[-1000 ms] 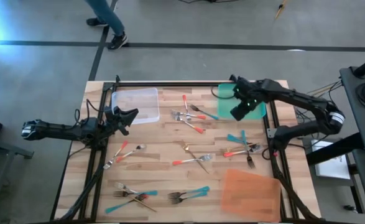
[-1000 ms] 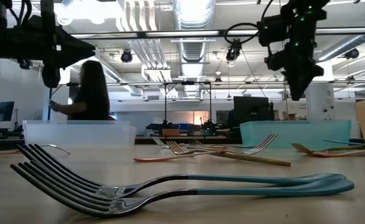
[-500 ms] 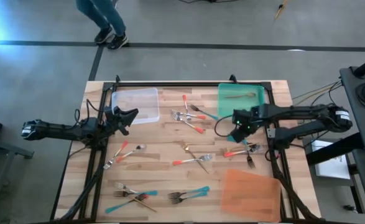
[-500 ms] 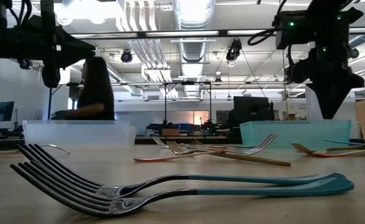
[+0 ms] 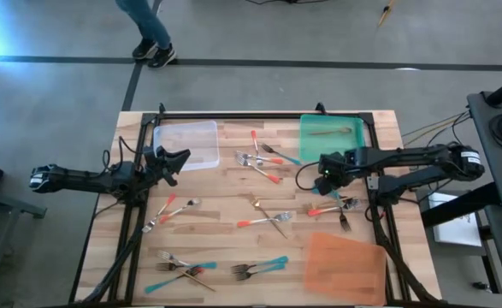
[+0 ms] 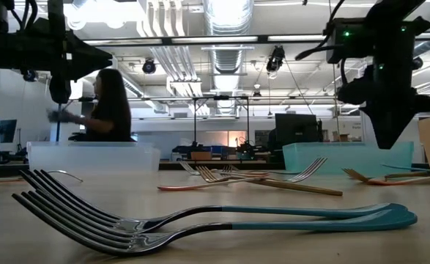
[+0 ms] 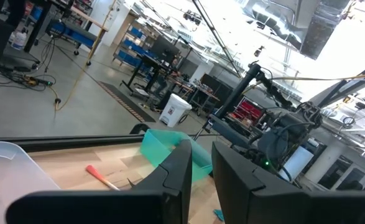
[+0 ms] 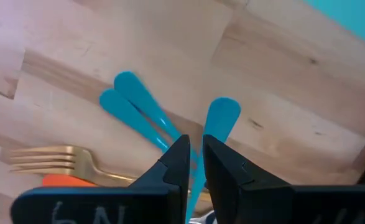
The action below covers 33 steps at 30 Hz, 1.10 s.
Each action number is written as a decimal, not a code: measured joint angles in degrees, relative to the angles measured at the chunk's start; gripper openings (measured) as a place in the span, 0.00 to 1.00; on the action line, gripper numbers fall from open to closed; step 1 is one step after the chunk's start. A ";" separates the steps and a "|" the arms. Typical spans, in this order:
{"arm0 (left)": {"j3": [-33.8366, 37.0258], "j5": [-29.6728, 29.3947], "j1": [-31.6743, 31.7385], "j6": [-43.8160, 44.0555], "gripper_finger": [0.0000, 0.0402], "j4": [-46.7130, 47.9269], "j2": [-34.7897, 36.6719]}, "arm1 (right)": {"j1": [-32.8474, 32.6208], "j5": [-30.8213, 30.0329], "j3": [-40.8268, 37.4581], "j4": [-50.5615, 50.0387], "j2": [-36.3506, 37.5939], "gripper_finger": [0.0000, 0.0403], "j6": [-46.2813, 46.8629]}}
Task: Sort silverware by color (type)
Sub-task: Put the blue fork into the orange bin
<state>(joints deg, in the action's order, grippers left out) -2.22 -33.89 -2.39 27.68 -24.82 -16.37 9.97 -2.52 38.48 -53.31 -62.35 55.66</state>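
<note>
Your right gripper (image 8: 193, 152) hangs over the teal handles (image 8: 138, 112) at the counter's (image 5: 225, 205) centre-right in the high view, fingers nearly together, gripping nothing. Handles run lengthwise past the fingertips. Left gripper (image 5: 172, 162) waits far left.

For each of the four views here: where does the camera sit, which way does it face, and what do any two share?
High: overhead, facing down on the table; both arms show.
Low: at tabletop height, facing across teal forks into the room; arms overhead.
Left wrist: by the clear tray, facing across the table; own fingers show.
Right wrist: facing down at teal handles; own fingers show.
Shared: the green tray appears in high, low and left wrist.
</note>
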 joint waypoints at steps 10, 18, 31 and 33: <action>0.00 0.00 -0.01 0.01 0.11 0.00 -0.12 | -4.57 2.09 -0.07 1.77 -5.36 0.10 1.69; -0.02 0.00 0.00 0.00 0.11 0.00 -0.12 | -6.13 2.53 0.22 2.72 -6.56 0.10 1.83; 0.00 0.01 0.00 0.00 0.11 0.00 -0.16 | -5.96 2.58 0.31 3.13 -5.57 0.10 4.33; 0.00 0.01 0.00 0.01 0.11 0.00 -0.17 | -5.96 2.57 0.31 3.48 -5.57 0.10 3.38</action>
<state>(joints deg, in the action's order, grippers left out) -2.22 -33.88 -2.39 27.69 -24.82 -16.53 4.01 0.05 38.79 -49.83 -67.92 59.04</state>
